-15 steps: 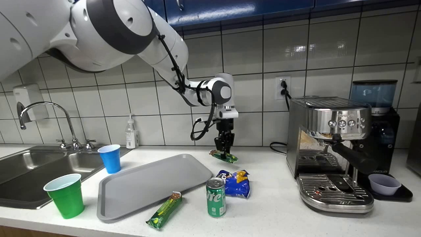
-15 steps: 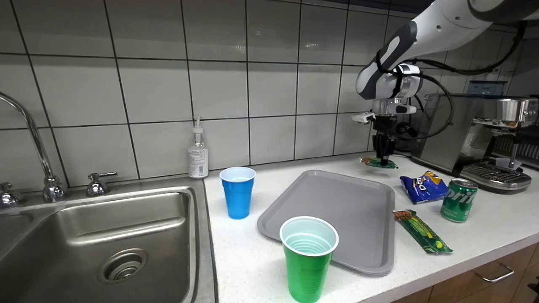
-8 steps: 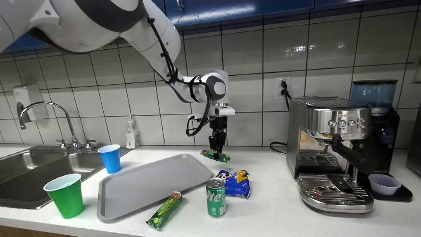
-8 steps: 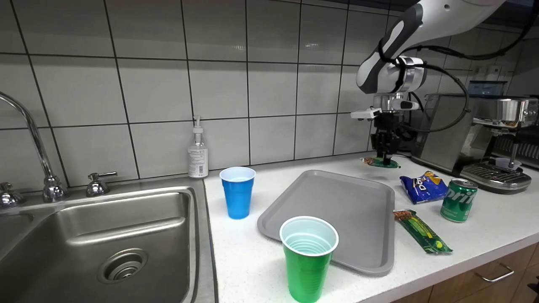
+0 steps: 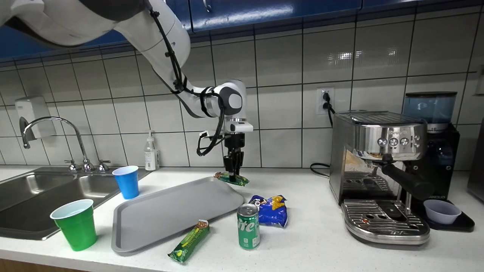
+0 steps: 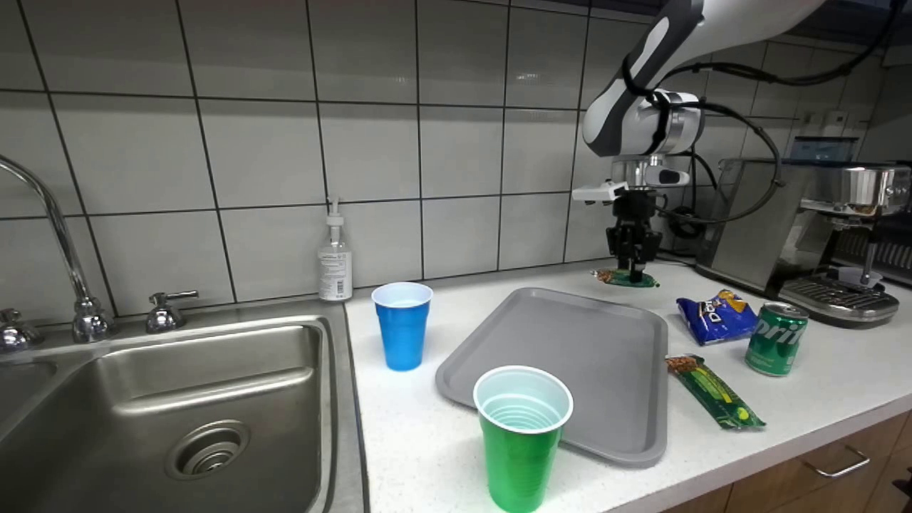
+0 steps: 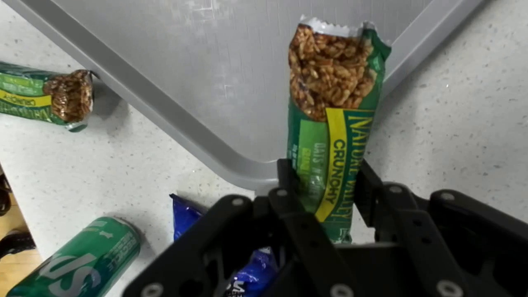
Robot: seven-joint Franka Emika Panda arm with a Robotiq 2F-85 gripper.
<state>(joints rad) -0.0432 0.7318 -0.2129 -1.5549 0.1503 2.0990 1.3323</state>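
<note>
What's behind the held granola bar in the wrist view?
Gray tray and white counter show around the granola bar; the stretch of tray rim it crosses is covered.

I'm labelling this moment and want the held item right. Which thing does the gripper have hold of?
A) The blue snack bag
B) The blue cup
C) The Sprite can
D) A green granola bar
D, since the wrist view shows the gripper closed on the two sides of a green granola bar, whose wrapper reads "Nature Valley" and "Crunchy".
</note>
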